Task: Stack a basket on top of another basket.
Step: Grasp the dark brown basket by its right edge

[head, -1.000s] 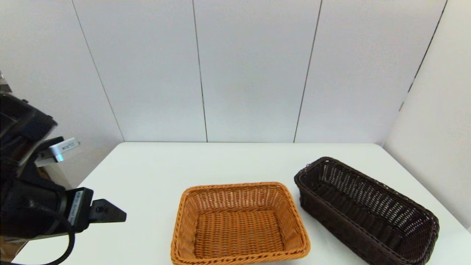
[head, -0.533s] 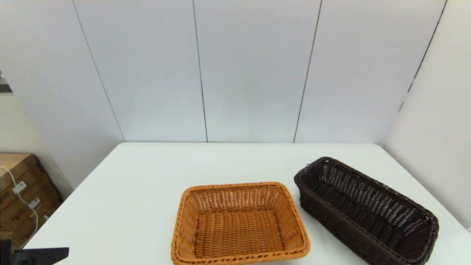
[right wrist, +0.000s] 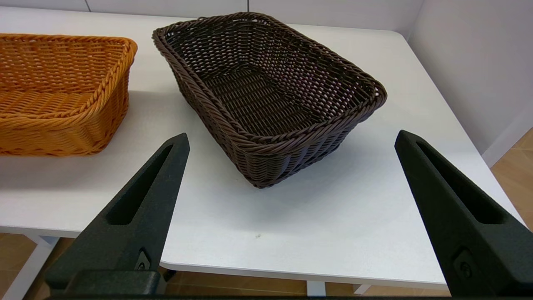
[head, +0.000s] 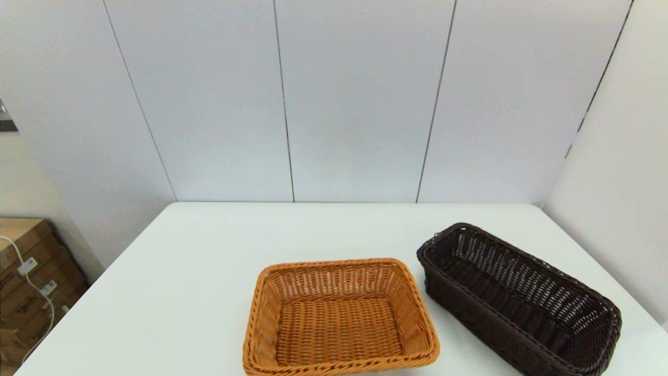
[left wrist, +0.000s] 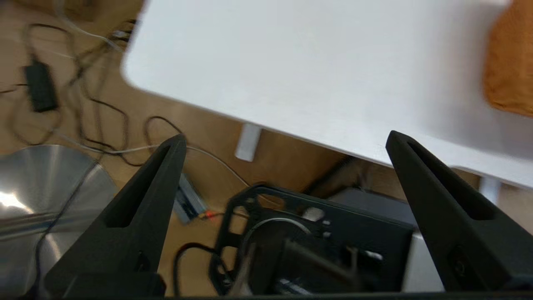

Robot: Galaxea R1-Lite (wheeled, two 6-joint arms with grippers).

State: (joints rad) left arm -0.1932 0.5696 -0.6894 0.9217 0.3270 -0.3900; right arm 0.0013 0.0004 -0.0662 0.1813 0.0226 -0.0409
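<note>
Fingers wide on both grippers, nothing held; stacking not yet begun

Head view: dark basket [head: 519, 297] sits just beside orange-tan basket [head: 339, 318] on table [head: 209, 261]. Left wrist view: left gripper [left wrist: 285, 139] hangs off the table edge. Right wrist view: right gripper [right wrist: 291, 139] faces the dark basket's near rim; next, grasp it, unobstructed

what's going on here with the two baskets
Nothing is being handled right now. The dark brown woven wicker basket and the orange-tan woven wicker basket sit side by side, apart, on the white table, not yet stacked. The right claw hangs open facing the dark basket; the left claw is open off the table's edge.
</note>
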